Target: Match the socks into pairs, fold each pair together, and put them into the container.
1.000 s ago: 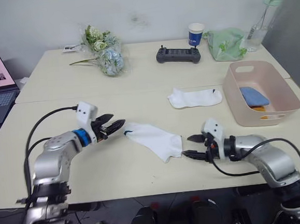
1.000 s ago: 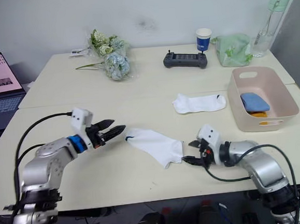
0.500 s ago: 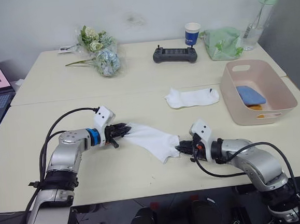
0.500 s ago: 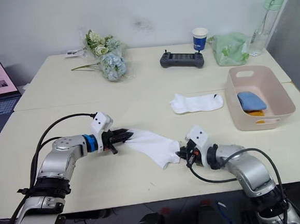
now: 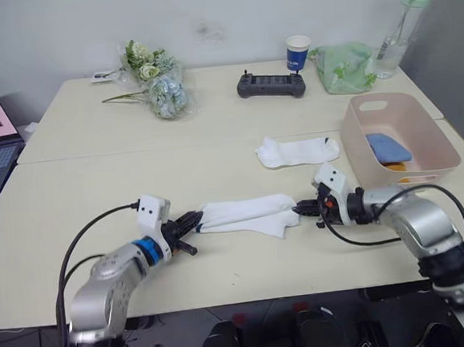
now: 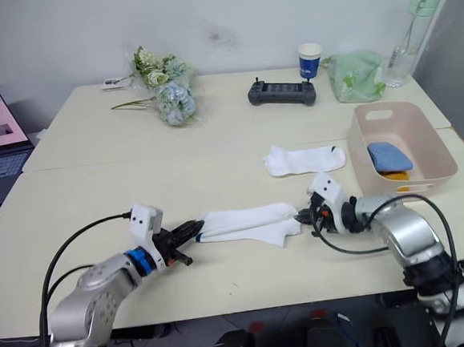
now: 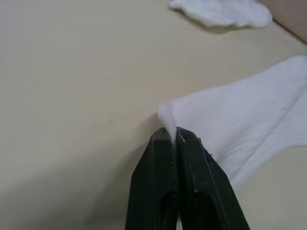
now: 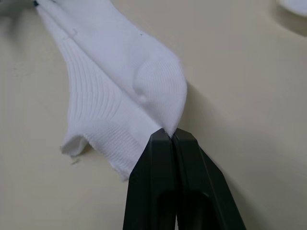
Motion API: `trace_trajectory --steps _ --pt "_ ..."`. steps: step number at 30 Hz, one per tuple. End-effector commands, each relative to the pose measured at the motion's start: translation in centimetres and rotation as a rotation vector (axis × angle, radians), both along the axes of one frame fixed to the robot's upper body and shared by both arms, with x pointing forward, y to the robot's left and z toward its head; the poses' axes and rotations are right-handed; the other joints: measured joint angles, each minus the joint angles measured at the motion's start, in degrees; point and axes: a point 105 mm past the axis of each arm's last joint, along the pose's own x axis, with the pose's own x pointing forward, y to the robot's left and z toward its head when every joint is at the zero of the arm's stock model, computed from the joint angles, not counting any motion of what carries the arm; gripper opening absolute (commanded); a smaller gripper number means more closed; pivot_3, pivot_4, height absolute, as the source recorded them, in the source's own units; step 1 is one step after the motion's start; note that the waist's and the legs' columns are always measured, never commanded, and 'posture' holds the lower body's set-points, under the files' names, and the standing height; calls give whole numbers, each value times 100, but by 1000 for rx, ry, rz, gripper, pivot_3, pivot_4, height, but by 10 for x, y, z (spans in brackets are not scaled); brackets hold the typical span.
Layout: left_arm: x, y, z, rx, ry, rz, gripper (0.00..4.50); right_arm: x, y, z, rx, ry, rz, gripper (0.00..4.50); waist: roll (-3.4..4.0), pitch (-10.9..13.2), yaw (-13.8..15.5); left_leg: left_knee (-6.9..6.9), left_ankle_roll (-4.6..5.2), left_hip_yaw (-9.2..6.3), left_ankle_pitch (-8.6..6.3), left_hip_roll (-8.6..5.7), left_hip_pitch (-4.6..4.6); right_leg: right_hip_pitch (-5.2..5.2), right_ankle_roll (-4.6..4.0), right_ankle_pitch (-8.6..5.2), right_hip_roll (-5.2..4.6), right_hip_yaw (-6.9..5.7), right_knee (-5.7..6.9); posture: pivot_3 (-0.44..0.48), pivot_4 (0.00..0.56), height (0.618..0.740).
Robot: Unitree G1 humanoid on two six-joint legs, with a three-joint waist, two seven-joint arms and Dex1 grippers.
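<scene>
White sock [image 5: 247, 213]: stretched flat on the tabletop [image 5: 96, 184] between both grippers. Left gripper [image 5: 189, 223]: jaws pinching one end. Right gripper [image 5: 306, 209]: jaws pinching the other end. Second white sock [image 5: 297, 150]: loose, beyond the first, beside the pink container [image 5: 425, 170] (a light blue sock [image 5: 389, 147] inside).

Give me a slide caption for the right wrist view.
Right gripper shut on an edge of the white sock lying on the table.

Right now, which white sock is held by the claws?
The near white sock, pinched at opposite ends by the left claw and right claw. The other white sock lies untouched, farther back beside the basket.
</scene>
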Motion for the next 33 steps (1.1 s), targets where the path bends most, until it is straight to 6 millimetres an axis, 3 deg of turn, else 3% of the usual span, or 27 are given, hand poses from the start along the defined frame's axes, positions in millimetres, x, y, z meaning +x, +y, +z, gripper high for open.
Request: trace_trajectory --steps 1,5,11,16,19,22,28,31,33 --pt "-8 -4 13 -10 -51 102 12 8 2 4 -31 -3 66 0 0 0 7 0 0 -1 0 2 1 0 0 0 0 -1 0 0 150 740" --pt "-4 2 4 4 -67 237 12 26 7 1 -54 -28 62 0 0 0 19 -1 -1 -3 1 3 2 2 -2 1 3 -6 2 0 150 740" --pt "2 1 -2 -24 -65 294 12 29 6 3 -83 -103 110 0 0 0 21 0 -1 3 1 -1 -2 1 -3 2 1 -6 -4 0 150 740" --pt "7 -3 -2 -36 -72 263 0 27 1 8 -54 -143 103 1339 -1 0 22 0 -1 2 1 -1 -2 1 -3 2 1 -7 -3 0 150 740" --pt "9 2 4 -33 -92 250 703 26 -7 22 -43 -229 75 2384 0 0 25 0 -1 2 1 -1 -3 0 -3 2 0 -6 -4 0 150 740" --pt "9 19 16 10 -134 232 1666 12 -4 35 2 -277 137 3441 0 0 24 -2 -1 1 1 0 -3 -1 -3 2 1 -7 -4 0 150 740" --pt "-4 33 33 276 -249 -103 3609 -22 19 32 25 -302 279 3454 1 0 8 -26 -2 2 1 9 8 -2 -4 1 7 -5 -6 0 150 740" --pt "-15 28 20 479 -283 -344 3609 -30 30 16 -25 -338 333 3454 3 0 15 -29 -3 3 1 6 8 -1 -4 1 6 -4 -11 0 150 740" --pt "-12 29 7 563 -287 -407 3609 -29 32 6 -66 -355 340 3454 7 2 19 -32 -3 5 1 1 9 -2 -5 1 6 -2 -11 0 150 740"
